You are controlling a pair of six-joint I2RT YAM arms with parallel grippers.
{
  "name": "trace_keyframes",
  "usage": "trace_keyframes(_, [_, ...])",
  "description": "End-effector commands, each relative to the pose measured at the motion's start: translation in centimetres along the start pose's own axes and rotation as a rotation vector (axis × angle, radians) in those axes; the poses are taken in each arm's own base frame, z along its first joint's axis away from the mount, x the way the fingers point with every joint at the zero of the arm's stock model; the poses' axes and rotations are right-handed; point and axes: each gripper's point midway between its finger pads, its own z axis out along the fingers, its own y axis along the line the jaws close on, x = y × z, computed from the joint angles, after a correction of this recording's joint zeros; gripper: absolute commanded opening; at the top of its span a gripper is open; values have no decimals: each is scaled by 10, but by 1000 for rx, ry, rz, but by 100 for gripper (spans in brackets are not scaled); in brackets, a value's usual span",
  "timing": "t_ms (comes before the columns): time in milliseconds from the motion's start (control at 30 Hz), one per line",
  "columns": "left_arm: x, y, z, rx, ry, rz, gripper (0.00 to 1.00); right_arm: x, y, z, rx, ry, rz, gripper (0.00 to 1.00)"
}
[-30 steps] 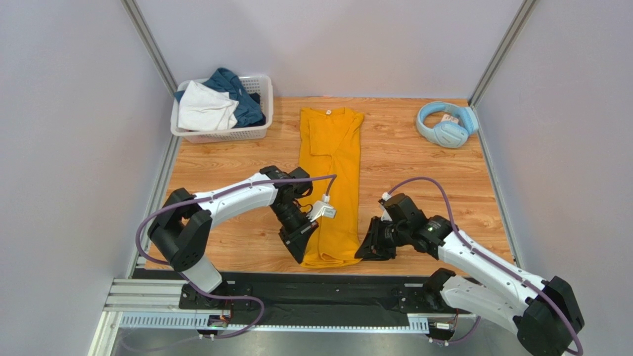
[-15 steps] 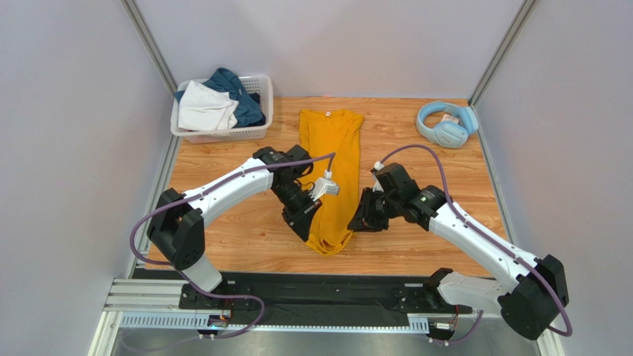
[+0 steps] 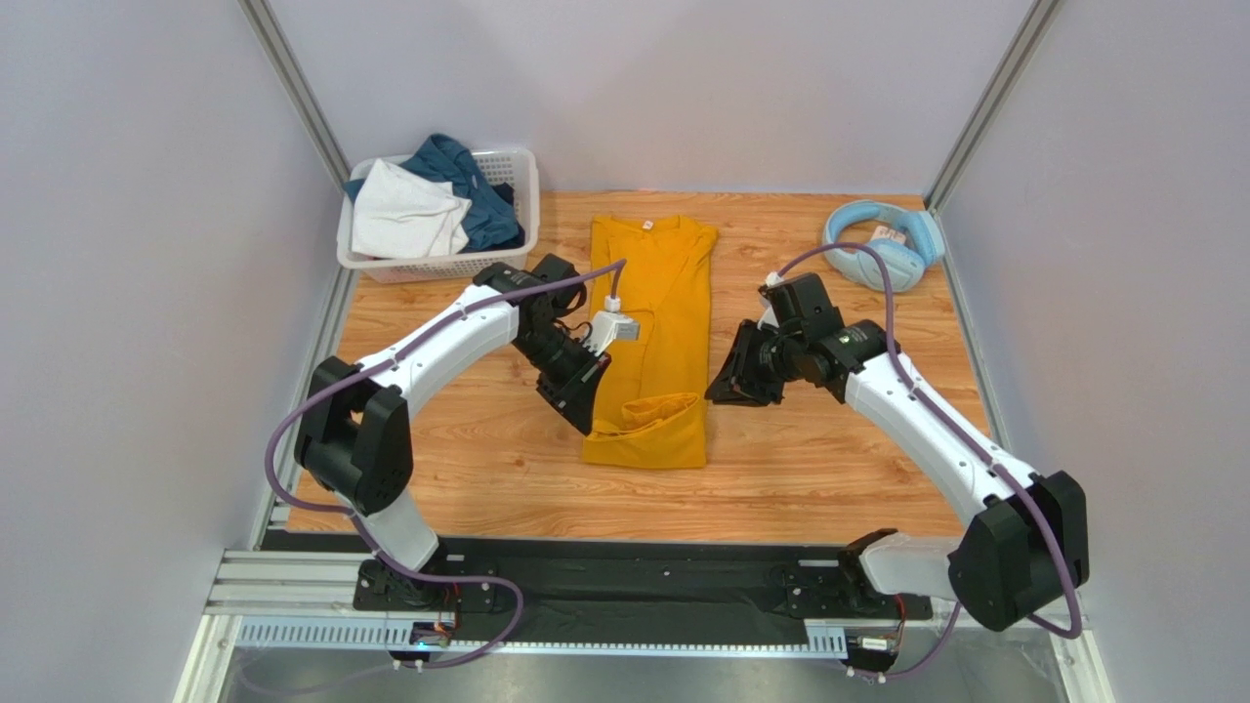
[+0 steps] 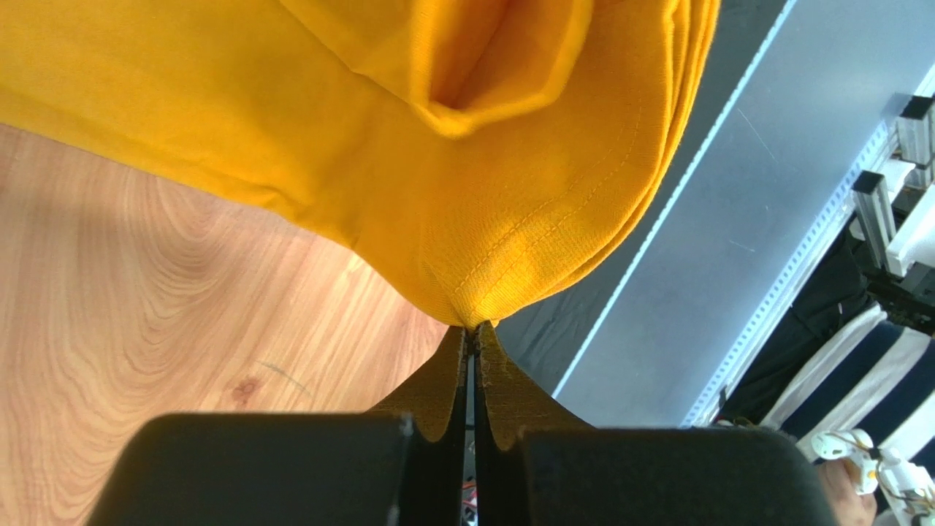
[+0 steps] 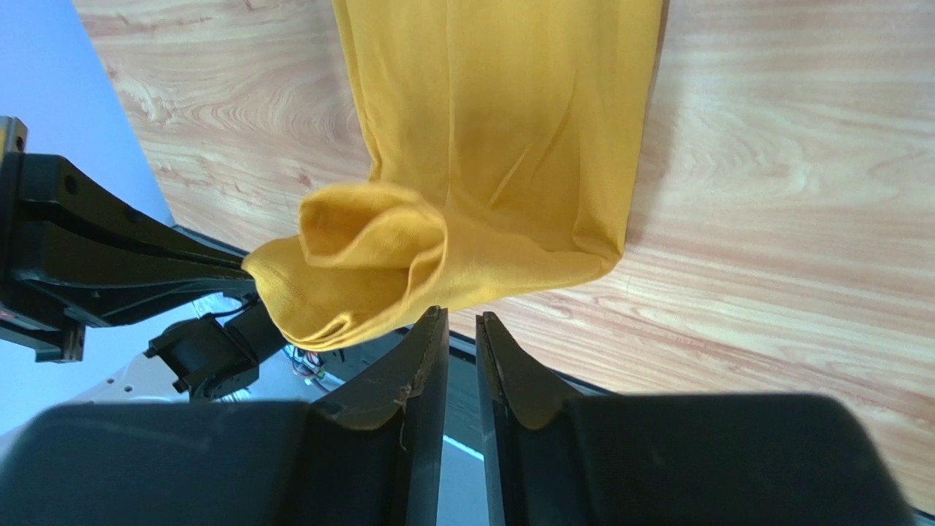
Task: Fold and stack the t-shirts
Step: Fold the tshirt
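Observation:
The mustard-yellow t-shirt (image 3: 655, 293) lies lengthwise in the middle of the table, collar at the far end. Its lower part is doubled back on itself in a loose roll (image 5: 362, 258). My left gripper (image 3: 590, 415) is shut on the hem at the shirt's left side, and the cloth (image 4: 329, 132) bunches out from the tips of that gripper (image 4: 474, 327). My right gripper (image 3: 722, 388) hangs at the shirt's right edge. Its jaws (image 5: 461, 316) stand slightly apart with nothing between them, the cloth (image 5: 505, 132) just past the tips. A white t-shirt (image 3: 404, 213) and a teal-blue one (image 3: 473, 188) lie in the basket.
The white lattice basket (image 3: 440, 268) stands at the far left corner. Light-blue headphones (image 3: 878, 245) lie at the far right. Grey walls close in the wooden table (image 3: 822, 469) on three sides, and a black rail (image 3: 616, 579) runs along the near edge.
Both arms moved from the near edge toward the back. The hem travelled with them, so the shirt's lower part now lies doubled over and the shirt looks shorter.

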Motion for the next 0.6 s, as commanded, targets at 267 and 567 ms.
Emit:
trace_keyframes(267, [-30,12,-7,-27,-79,25,0,-20,21,10,-71,-7,-52,27])
trace_keyframes(567, [-30,11,-4,-8,-76,12,0,-19,8,52,-129,44,-73,70])
